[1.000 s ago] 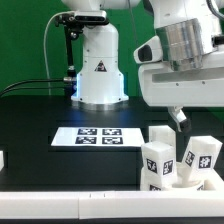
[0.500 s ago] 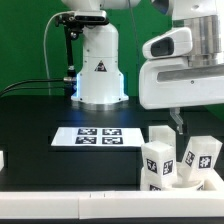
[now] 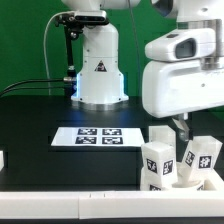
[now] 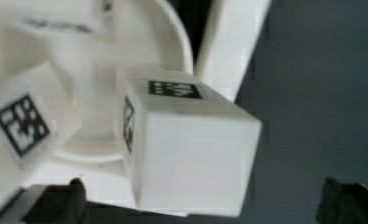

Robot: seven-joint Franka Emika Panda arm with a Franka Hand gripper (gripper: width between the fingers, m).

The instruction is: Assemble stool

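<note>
Several white stool legs with black-and-white tags stand close together at the exterior view's lower right: one in front (image 3: 158, 163), one to its right (image 3: 201, 156) and one behind (image 3: 161, 134). They seem to rest on a low white rounded part (image 3: 196, 183), possibly the seat. My gripper (image 3: 181, 129) hangs just above this cluster, with only one dark finger showing. In the wrist view a tagged leg (image 4: 190, 150) stands upright between my open gripper's (image 4: 206, 203) dark fingertips (image 4: 53, 205), apart from both. A second tagged leg (image 4: 24, 120) and a curved white surface (image 4: 154, 40) lie beside it.
The marker board (image 3: 98, 136) lies flat on the black table in front of the white robot base (image 3: 98, 65). A small white piece (image 3: 2, 158) pokes in at the exterior view's left edge. A white rim (image 3: 70, 205) runs along the table's front.
My gripper has turned about its upright axis, staying at about the same place and height above the legs. The legs and the marker board have not moved.
</note>
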